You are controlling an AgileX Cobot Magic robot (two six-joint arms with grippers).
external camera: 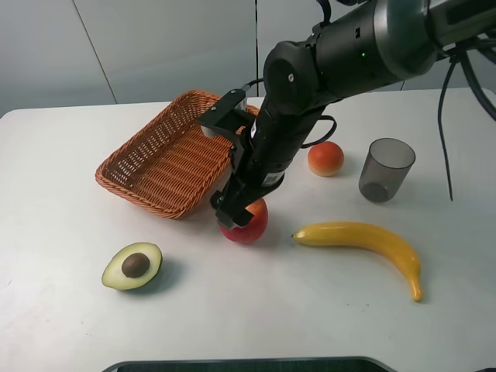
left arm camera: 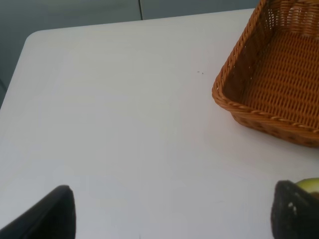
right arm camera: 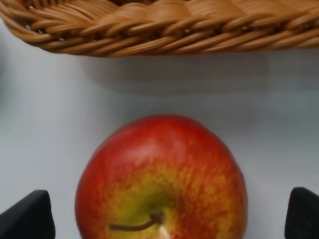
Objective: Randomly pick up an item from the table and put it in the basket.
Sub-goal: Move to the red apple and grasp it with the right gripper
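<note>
Apple (right arm camera: 162, 179) sits on the counter (external camera: 62, 232) just beside the basket (external camera: 136, 194). I see it between the right fingers (right arm camera: 30, 216), which are spread wide with a gap either side. Left fingers (left arm camera: 50, 214) are released and hold nothing.

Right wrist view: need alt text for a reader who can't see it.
A red apple with a yellow patch round its stem sits on the white table between the dark fingertips of the open right gripper, neither touching it. Just beyond the apple runs the woven rim of the basket.
</note>
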